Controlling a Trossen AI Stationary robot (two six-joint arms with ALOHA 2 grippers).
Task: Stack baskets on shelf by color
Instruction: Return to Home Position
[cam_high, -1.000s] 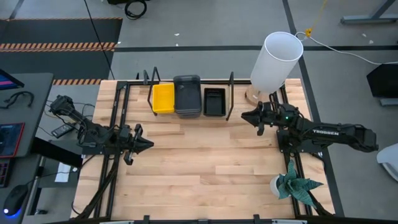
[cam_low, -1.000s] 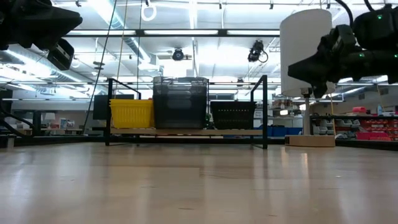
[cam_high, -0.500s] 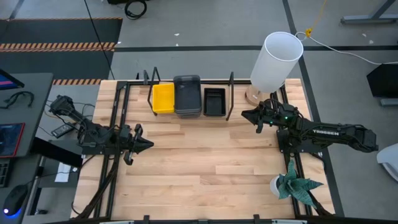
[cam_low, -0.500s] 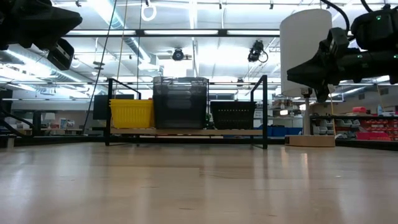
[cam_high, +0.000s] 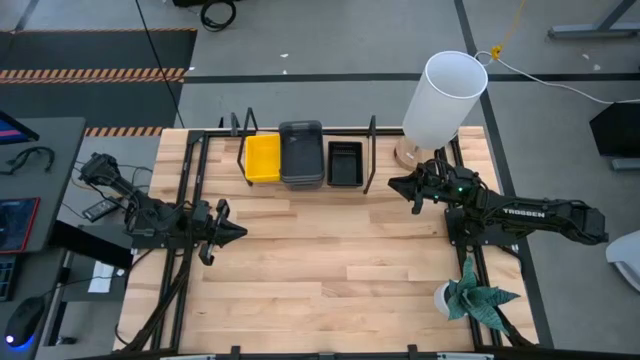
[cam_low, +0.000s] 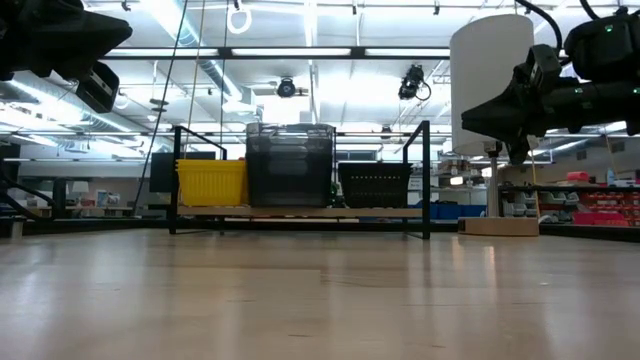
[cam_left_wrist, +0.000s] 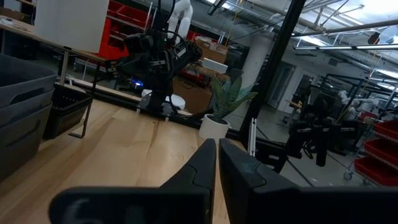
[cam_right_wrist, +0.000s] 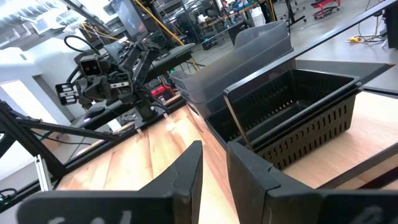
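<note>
The shelf stands at the table's far middle, a wooden board in black rods. On it rest side by side a yellow basket, a stack of grey baskets and a black mesh basket; in the low view, yellow, grey, black. My right gripper hovers just right of the shelf, its fingers a narrow gap apart, pointing at the black basket. My left gripper waits shut over the table's left part.
A tall white cylinder on a wooden base stands at the far right corner, behind my right arm. A small potted plant sits near the right edge. Black frame rails run along both sides. Bare wood lies between the arms.
My right gripper shifted slightly at the wrist in the first half second, then held still. The baskets and my left arm have not moved.
</note>
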